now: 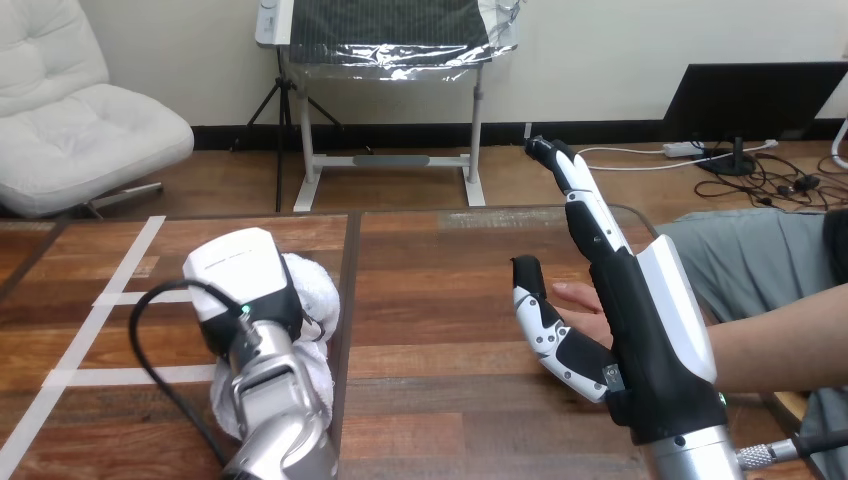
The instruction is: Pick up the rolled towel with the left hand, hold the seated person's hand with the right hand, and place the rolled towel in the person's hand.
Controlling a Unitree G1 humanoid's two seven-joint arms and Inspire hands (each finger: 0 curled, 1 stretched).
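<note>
Left hand: I see it on top of the rolled towel; its grip I cannot tell.
Right hand: spread flat, holding nothing.
Person's hand: just beside the right palm.

a wooden table is shown, split by a dark seam down its middle. strips of white tape are stuck across its left part.

The left hand is black with a white back shell, on a silver left forearm; the right hand matches, with black-and-white jointed fingers
</note>
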